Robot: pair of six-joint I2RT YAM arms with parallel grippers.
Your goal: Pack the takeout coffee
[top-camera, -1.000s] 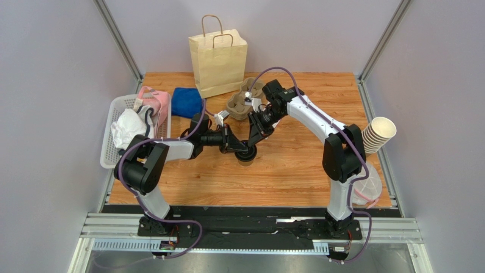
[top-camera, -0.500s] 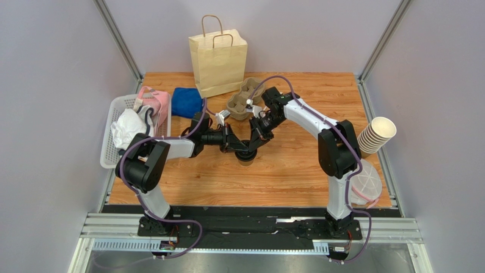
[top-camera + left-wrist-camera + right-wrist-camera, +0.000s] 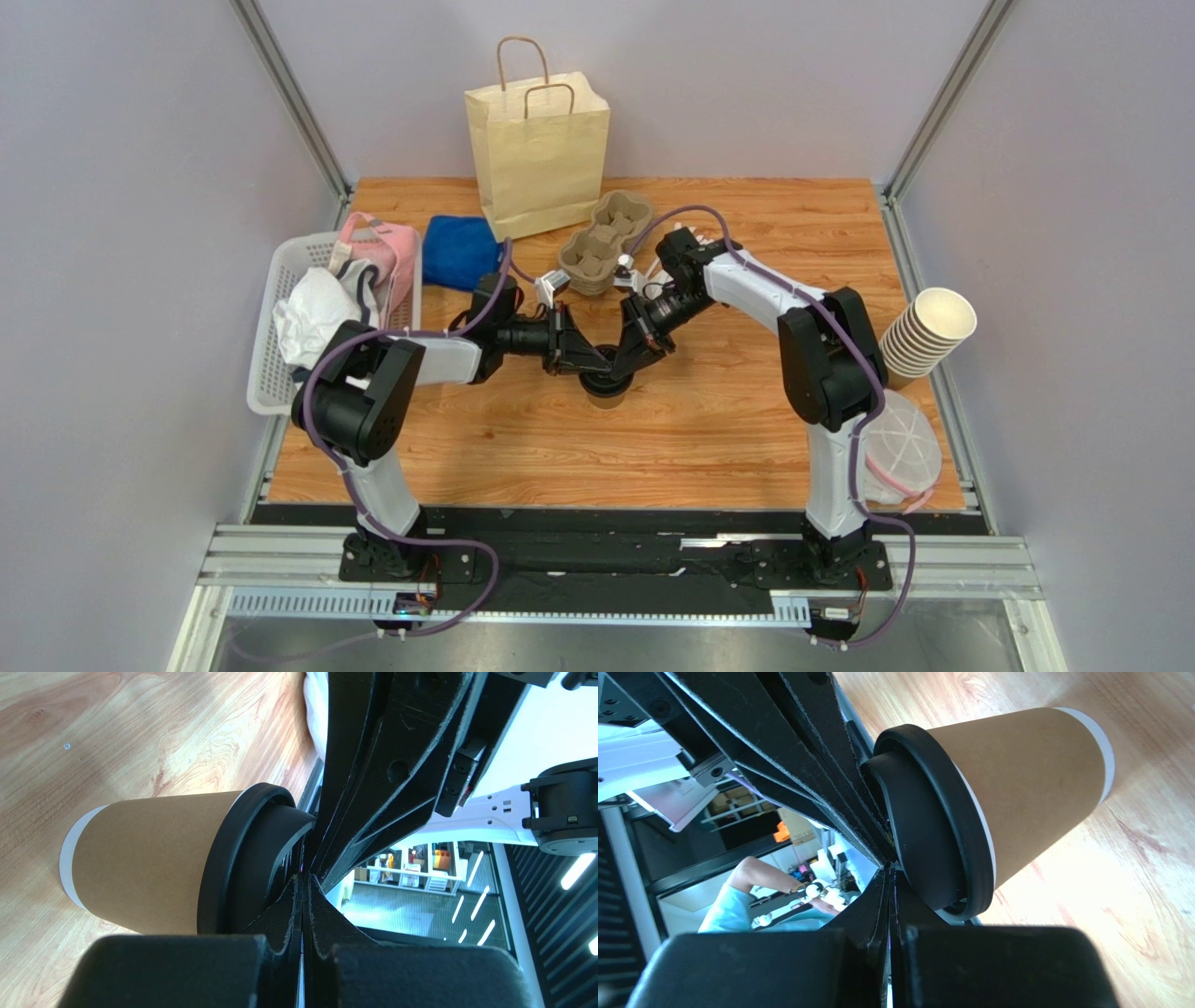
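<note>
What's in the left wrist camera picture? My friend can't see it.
A brown paper coffee cup with a black lid stands on a wooden table; the picture shows it sideways. The shut left gripper and the right gripper, both black, meet tip to tip right at the lid's top.
</note>
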